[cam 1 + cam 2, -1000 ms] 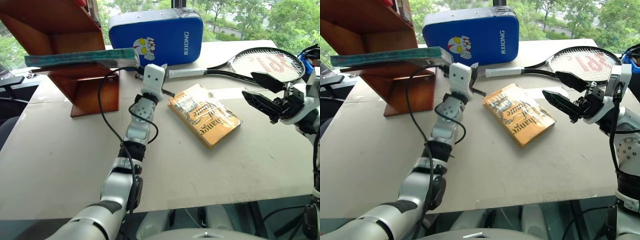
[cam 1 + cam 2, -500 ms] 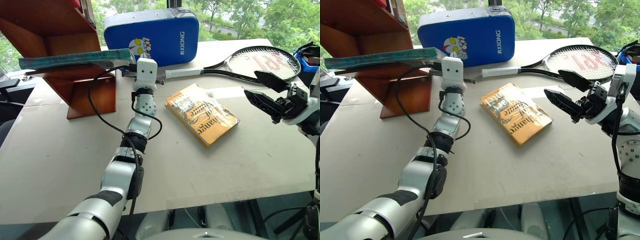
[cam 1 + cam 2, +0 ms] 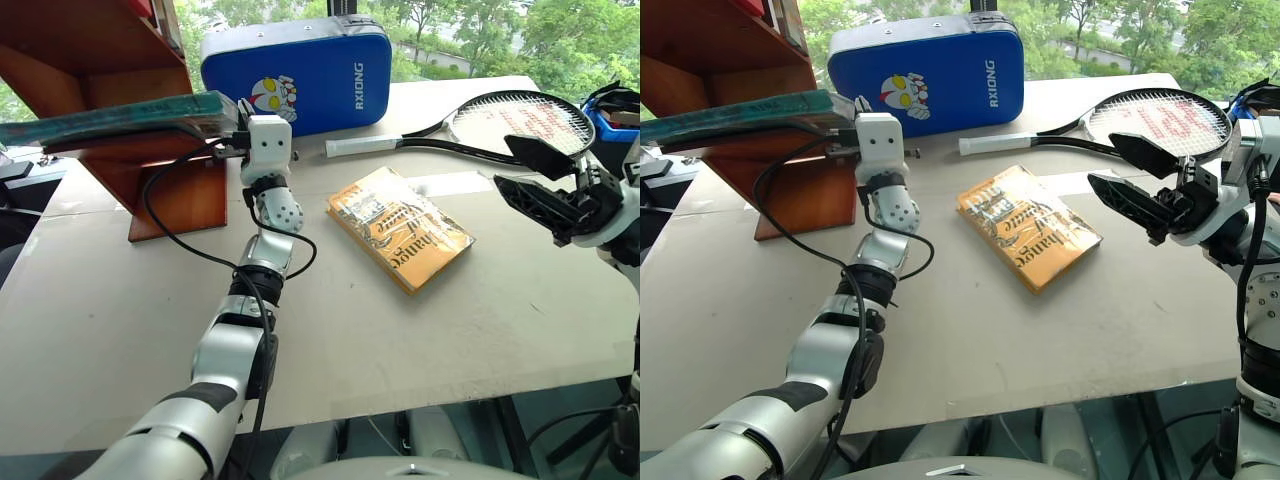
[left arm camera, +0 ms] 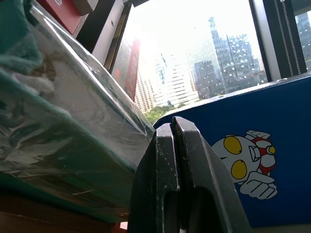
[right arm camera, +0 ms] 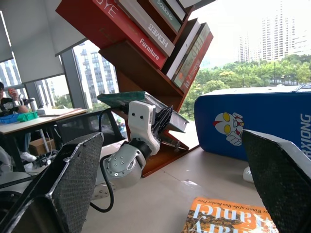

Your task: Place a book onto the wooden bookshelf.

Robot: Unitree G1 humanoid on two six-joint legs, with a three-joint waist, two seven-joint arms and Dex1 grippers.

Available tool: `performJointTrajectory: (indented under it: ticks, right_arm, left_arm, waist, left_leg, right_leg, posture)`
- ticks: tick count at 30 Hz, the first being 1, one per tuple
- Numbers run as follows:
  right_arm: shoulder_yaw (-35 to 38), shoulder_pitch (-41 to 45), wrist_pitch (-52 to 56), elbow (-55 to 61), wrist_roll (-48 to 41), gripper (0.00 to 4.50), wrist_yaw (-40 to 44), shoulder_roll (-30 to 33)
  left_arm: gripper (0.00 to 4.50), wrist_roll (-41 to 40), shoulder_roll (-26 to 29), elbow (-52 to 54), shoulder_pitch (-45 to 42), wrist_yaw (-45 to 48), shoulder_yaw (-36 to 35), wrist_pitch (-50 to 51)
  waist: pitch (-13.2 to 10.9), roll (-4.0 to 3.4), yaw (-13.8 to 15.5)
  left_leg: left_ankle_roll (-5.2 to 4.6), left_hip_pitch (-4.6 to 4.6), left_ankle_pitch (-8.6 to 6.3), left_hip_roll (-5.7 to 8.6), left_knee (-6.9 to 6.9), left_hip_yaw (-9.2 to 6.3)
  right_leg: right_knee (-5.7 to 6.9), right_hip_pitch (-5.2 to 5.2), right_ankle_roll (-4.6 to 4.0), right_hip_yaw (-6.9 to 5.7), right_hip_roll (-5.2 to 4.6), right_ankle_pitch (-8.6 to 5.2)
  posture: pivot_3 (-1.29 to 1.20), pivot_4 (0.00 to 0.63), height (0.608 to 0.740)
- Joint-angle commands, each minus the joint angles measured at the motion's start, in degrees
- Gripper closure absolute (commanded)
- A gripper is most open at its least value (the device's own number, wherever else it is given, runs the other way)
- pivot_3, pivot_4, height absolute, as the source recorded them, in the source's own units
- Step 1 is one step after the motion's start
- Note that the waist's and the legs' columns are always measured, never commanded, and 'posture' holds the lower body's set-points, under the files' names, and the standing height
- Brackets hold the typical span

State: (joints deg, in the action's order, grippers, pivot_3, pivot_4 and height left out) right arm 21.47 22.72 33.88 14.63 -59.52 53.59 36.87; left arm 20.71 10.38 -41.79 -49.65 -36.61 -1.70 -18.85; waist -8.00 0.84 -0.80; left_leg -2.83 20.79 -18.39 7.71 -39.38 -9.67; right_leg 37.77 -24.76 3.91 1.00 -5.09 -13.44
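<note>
The teal-green book (image 3: 110,115) lies flat on a board of the wooden bookshelf (image 3: 170,190) at the table's far left, wrapped in clear film (image 4: 73,121). Its right end sticks out past the shelf. My left gripper (image 3: 238,118) is shut with nothing between its fingers (image 4: 171,145), and it sits right against that protruding end. From the right wrist view, the left gripper (image 5: 163,119) meets the book's corner below the slanted shelf (image 5: 146,73) of standing books. My right gripper (image 3: 545,185) hovers open and empty over the table's right side.
An orange-yellow book (image 3: 400,228) lies mid-table. A blue padded case (image 3: 300,70) stands behind it, beside the shelf. A racket (image 3: 530,125) lies at the back right, with a blue container (image 3: 620,105) at the right edge. A black cable (image 3: 185,230) loops off my left arm.
My left gripper swung left and turned its wrist, ending against the book's right end. The book slid a little further left over the shelf board. The right gripper stayed roughly in place.
</note>
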Motion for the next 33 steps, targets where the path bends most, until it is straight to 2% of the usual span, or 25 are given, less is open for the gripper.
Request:
performJointTrajectory:
  ticks: [1, 6, 9, 12, 15, 21, 23, 27, 33]
  right_arm:
    - [0.89, 0.89, -0.11, 0.26, -0.93, 0.00, 0.84, 0.85]
    - [0.54, -1.05, -0.96, -0.25, 0.90, 0.00, 1.97, 0.98]
    - [0.14, -5.85, -3.00, -0.85, 4.97, 0.00, 4.53, 2.19]
    - [-0.38, -11.07, -6.06, -1.41, 9.52, 0.00, 7.68, 3.59]
    - [0.07, -17.21, -9.29, -3.00, 13.25, 0.00, 10.00, 3.73]
    - [0.97, -23.66, -17.63, -9.51, 19.47, 0.00, 12.21, 2.54]
    - [0.71, -25.45, -19.85, -11.80, 21.28, 0.00, 13.21, 2.44]
    - [-0.49, -28.17, -25.02, -15.34, 25.42, 0.00, 14.73, 2.50]
    - [-1.97, -28.33, -34.75, -22.68, 32.48, 0.00, 15.30, 2.70]
  left_arm:
    - [4.47, -0.06, 0.93, 3.33, 1.29, 2.66, 0.87, 0.01]
    - [4.47, -1.16, 1.14, 7.70, 4.79, 14.15, 4.80, 1.15]
    - [4.47, -7.65, 1.25, 15.98, 12.09, 30.70, 8.26, 2.88]
    - [4.47, -13.73, 1.99, 25.91, 19.79, 39.47, 7.57, 9.90]
    - [3.59, -20.76, 7.60, 38.44, 30.36, 50.47, 5.69, 17.44]
    - [0.89, -42.20, 19.22, 60.38, 50.13, 69.14, -1.64, 34.13]
    - [0.02, -46.03, 21.89, 63.78, 55.65, 72.22, -4.41, 37.04]
    - [0.02, -46.29, 24.00, 65.36, 61.66, 72.71, -7.10, 39.16]
    - [0.02, -45.24, 22.42, 66.87, 64.91, 70.82, -6.39, 40.62]
  waist:
    - [0.00, 0.00, 0.04]
    - [0.01, 0.01, 0.63]
    - [0.03, 0.00, 1.20]
    - [0.04, -0.01, 1.39]
    - [0.04, -0.02, 0.88]
    - [0.14, -0.21, 0.58]
    - [0.16, -0.24, 0.82]
    - [0.15, -0.34, 2.02]
    - [0.12, -0.40, 2.08]
  left_leg:
    - [0.00, 0.00, 0.00, 0.00, 0.00, 0.01]
    - [0.00, 0.03, 0.00, 0.01, -0.01, -0.02]
    - [0.00, 0.03, 0.00, 0.01, 0.00, -0.03]
    - [-0.01, 0.05, 0.00, 0.01, 0.04, 0.00]
    - [0.00, 0.05, 0.00, -0.01, 0.09, 0.01]
    - [0.00, -0.19, 0.00, -0.06, 0.12, 0.02]
    - [-0.01, -0.29, 0.00, -0.06, 0.11, 0.03]
    - [-0.01, -0.53, -0.01, -0.07, 0.22, -0.04]
    - [-0.01, -1.03, -0.04, -0.07, 0.38, -0.03]
  right_leg:
    - [0.00, 0.00, 0.00, 0.00, 0.00, 0.00]
    - [-0.01, 0.00, 0.00, -0.04, -0.02, 0.00]
    - [-0.03, 0.01, 0.00, -0.07, -0.04, 0.00]
    - [-0.04, 0.00, 0.00, -0.06, -0.04, 0.00]
    - [-0.10, -0.08, -0.01, -0.03, 0.00, 0.00]
    - [-0.04, 0.08, -0.05, 0.02, 0.05, 0.01]
    - [-0.08, 0.20, -0.07, 0.03, 0.05, 0.03]
    - [-0.15, 0.46, -0.09, -0.05, 0.08, 0.02]
    - [-0.37, 1.02, -0.08, -0.04, 0.08, 0.02]
  posture:
    - [0.00, 0.150, 0.740]
    - [0.00, 0.150, 0.740]
    - [0.00, 0.150, 0.740]
    - [0.00, 0.150, 0.740]
    - [0.00, 0.150, 0.740]
    - [0.00, 0.150, 0.740]
    - [0.00, 0.150, 0.740]
    - [0.00, 0.150, 0.740]
    - [0.00, 0.150, 0.740]
